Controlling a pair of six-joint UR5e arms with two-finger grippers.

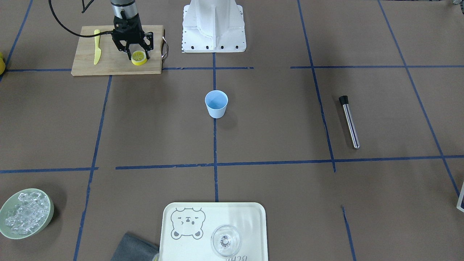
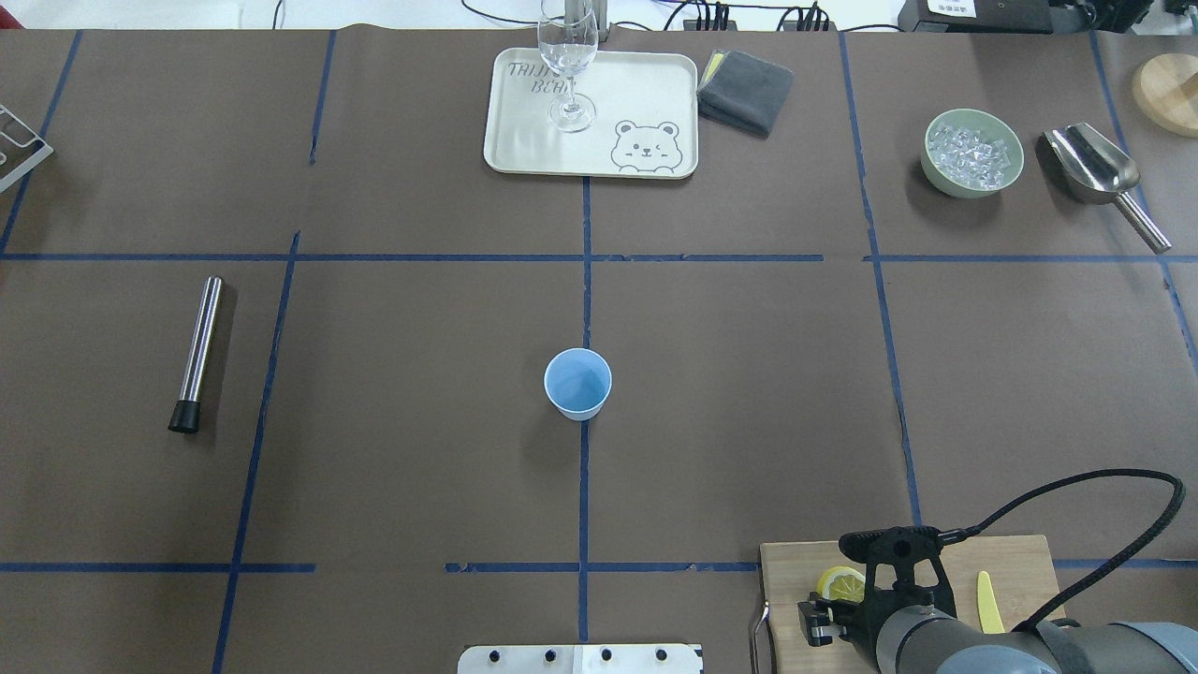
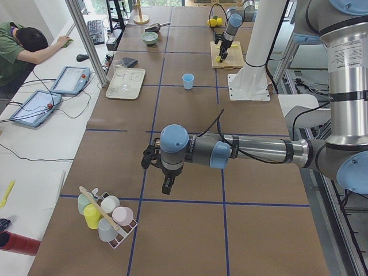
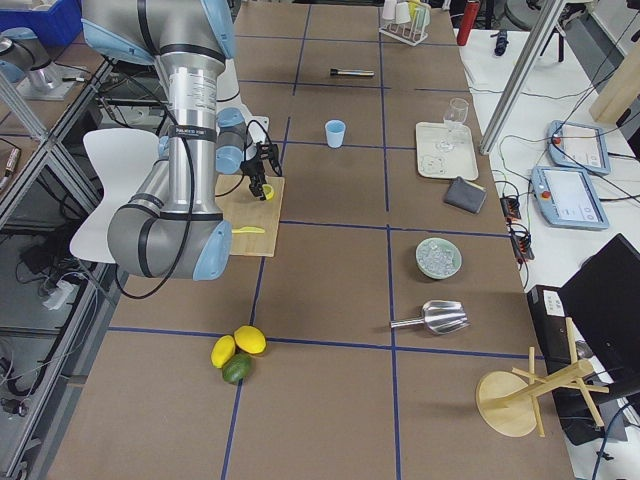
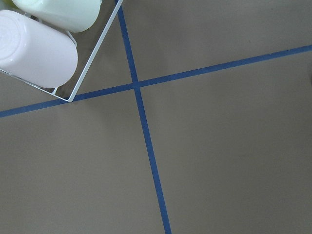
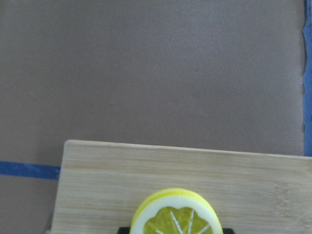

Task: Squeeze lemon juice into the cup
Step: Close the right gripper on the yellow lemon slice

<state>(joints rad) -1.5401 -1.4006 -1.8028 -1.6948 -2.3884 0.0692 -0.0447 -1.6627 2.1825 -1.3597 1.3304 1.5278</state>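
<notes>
The lemon (image 1: 139, 58) is a small yellow slice piece with a pale segmented face, at the edge of the wooden cutting board (image 1: 108, 65). My right gripper (image 1: 138, 55) stands over it with a finger on each side, closing on it. The lemon also shows in the overhead view (image 2: 840, 584) and low in the right wrist view (image 6: 175, 214). The light blue cup (image 1: 216, 103) stands upright and empty at the table's middle, far from the gripper. My left gripper (image 3: 167, 185) shows only in the exterior left view, over bare table; it is open.
A yellow knife (image 1: 96, 47) lies on the board. A steel muddler (image 1: 349, 121) lies on the table. A tray (image 1: 253, 217) bears a clear glass (image 1: 225, 240). A green bowl of ice (image 1: 25, 213), a grey cloth (image 1: 134, 248) and a rack of cups (image 3: 106, 215) stand around.
</notes>
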